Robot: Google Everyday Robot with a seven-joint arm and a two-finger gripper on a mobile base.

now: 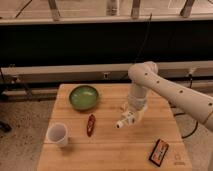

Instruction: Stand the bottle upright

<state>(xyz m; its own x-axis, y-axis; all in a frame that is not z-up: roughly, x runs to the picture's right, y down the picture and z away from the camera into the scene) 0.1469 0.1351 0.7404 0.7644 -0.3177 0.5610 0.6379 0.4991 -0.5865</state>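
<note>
The bottle [126, 120] is held tilted in the clenched claw [132, 113], cap [119, 125] down-left of it; a turn upright is needed next.

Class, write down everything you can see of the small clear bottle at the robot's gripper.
The bottle is small, clear and plastic-looking, with a white cap pointing toward the front left of the table. It is not upright but tilted, nearly on its side, right of the table's middle. The gripper, reaching down from the arm above, has its jaws shut on the bottle's body. Whether it rests on the wood cannot be told.
</note>
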